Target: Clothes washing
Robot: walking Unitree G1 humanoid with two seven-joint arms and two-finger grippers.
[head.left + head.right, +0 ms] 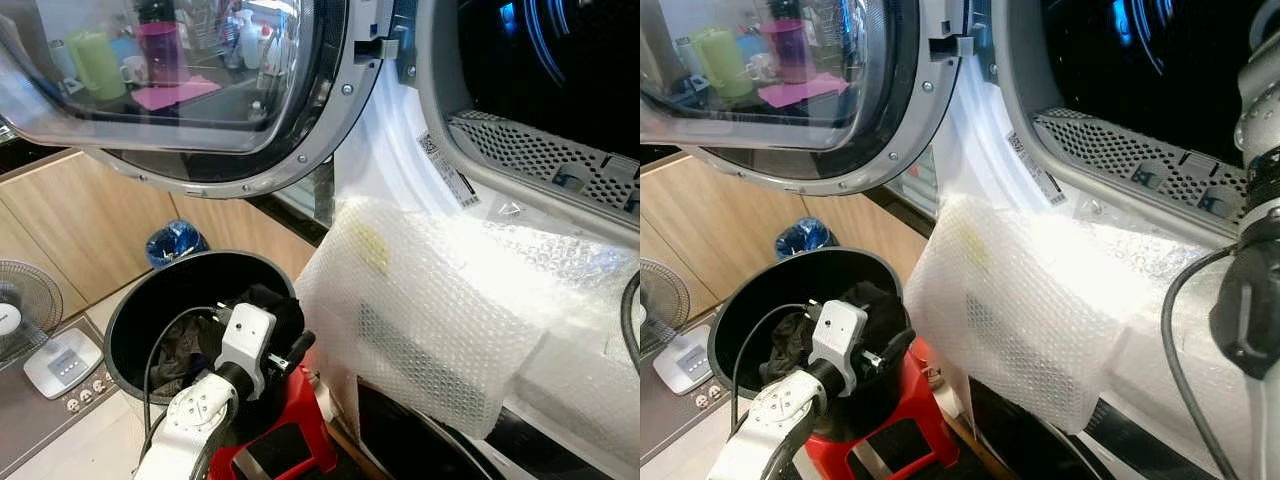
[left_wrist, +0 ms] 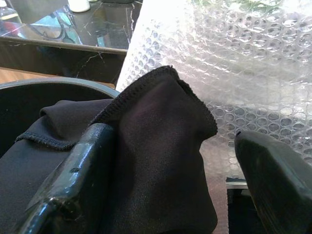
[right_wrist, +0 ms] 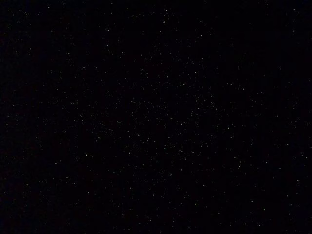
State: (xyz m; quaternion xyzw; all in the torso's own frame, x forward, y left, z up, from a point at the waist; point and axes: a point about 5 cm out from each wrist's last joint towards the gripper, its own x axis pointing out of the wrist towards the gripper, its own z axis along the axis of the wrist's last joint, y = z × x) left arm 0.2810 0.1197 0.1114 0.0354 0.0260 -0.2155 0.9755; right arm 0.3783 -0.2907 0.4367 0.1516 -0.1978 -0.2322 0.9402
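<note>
Left pincer (image 2: 165,161) spread wide around black garment (image 2: 156,161), over black bucket (image 1: 135,300).
No grip on cloth. Right pincer: cannot tell.

We see a fan (image 1: 20,312) and a power strip (image 1: 85,390) on the floor, beside wooden cabinets (image 1: 80,225).

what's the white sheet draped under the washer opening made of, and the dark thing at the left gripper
White sheet: looks like clear-white plastic bubble wrap, rows of glossy bubbles. Dark thing between the left gripper fingers: matte black knit-looking fabric with a stitched hem, likely a garment.
</note>
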